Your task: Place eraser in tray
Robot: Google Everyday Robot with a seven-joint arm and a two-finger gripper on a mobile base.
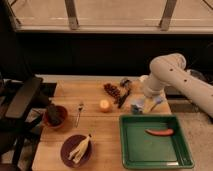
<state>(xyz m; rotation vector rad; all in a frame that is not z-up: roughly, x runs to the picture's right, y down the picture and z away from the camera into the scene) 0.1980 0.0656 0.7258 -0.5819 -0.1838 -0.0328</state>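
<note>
No text, label, brand mark, number or sign can be read anywhere in this view. Nothing legible stands on the robot's hand point(144, 106), which hangs well above the wooden surface point(107, 135), nor on the white arm point(170, 75) above it. The green tray point(150, 150) just in front of the hand and the small things around it show no readable marking either.

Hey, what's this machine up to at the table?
A white robot arm reaches in from the right, its gripper well above the wooden table, just behind the far rim of the green tray. The tray holds only a red sausage-shaped thing; no eraser lies in it yet. Whether the gripper holds anything, I cannot tell.
</note>
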